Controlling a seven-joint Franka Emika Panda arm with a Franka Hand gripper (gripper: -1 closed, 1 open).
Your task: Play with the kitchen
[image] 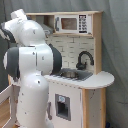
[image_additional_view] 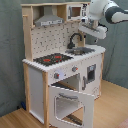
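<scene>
Toy kitchen [image_additional_view: 60,70] standing on a wooden floor [image_additional_view: 112,107] against a grey curtain [image_additional_view: 10,55], seen in both exterior views. In the second exterior view, oven door [image_additional_view: 70,102] hanging open and swung out sideways; stovetop [image_additional_view: 52,59] with red rings left of the sink [image_additional_view: 82,50]. Black faucet [image_additional_view: 75,39] arching over the sink. White arm [image_additional_view: 102,15] reaching in from the right, above the sink. Hand [image_additional_view: 86,22] near the upper shelf; fingers spread.
</scene>
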